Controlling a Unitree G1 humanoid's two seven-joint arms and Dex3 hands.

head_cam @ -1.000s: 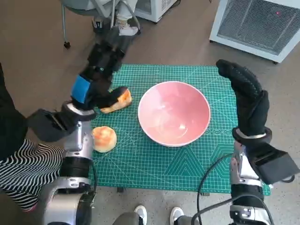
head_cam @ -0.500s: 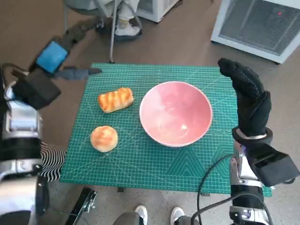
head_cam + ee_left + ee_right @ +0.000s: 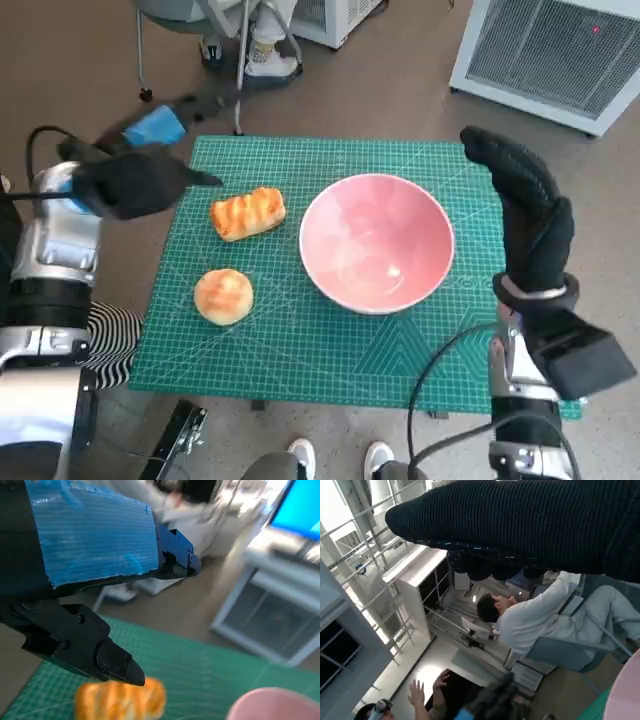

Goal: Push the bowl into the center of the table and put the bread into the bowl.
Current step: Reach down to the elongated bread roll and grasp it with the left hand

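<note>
Fingers of both hands are gripping nothing, the blue-taped left hand (image 3: 140, 165) hovering at ten o'clock, while the pink ceramic bowl (image 3: 377, 243) is sitting near center, the oblong golden bread (image 3: 247, 213) and the round bun (image 3: 223, 295) lying outside it.

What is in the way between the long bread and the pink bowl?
Nothing visible. The long bread lies on the green mat just beside the pink bowl, with only bare mat between them. The round bun sits off to the side.

Left robot hand (image 3: 150, 170) off long bread (image 3: 248, 213).
</note>
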